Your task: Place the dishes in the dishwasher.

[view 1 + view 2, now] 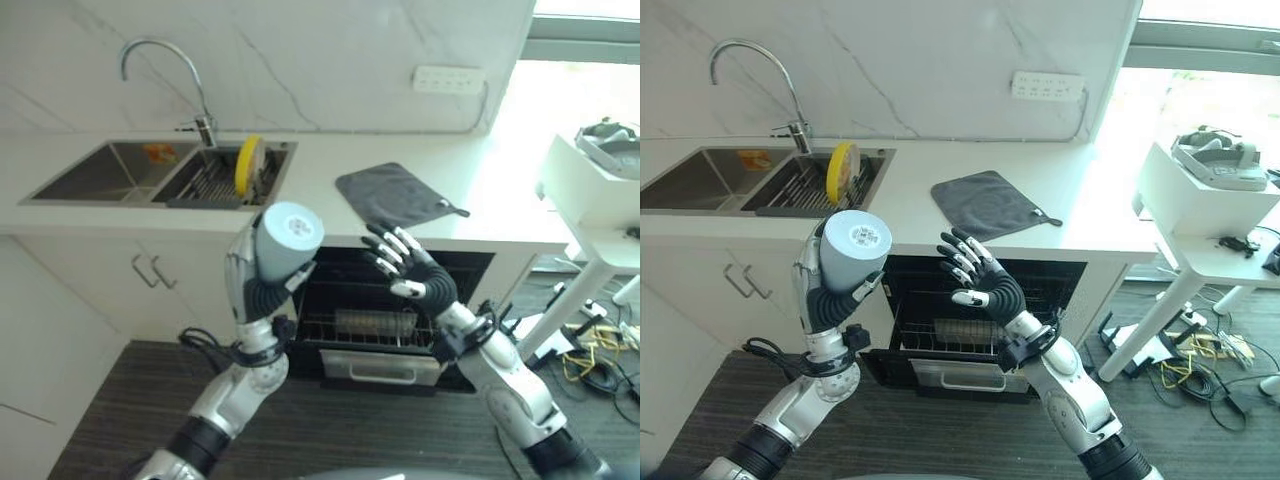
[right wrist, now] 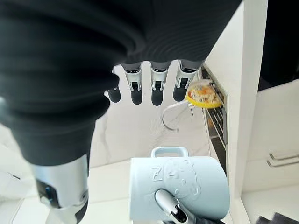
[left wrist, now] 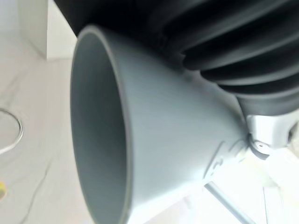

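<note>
Grey cup (image 1: pixel 285 238) within curled left hand (image 1: pixel 262 288) (raised).

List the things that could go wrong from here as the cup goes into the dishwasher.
1. The left hand holds the pale blue cup in the air in front of the counter, turned upside down; if the grasp slips it could drop to the dark floor.
2. The right hand hangs open close beside it and might knock the cup during a handover.
3. The dishwasher rack sits low in a narrow opening, so the cup may strike the counter edge going down.
</note>
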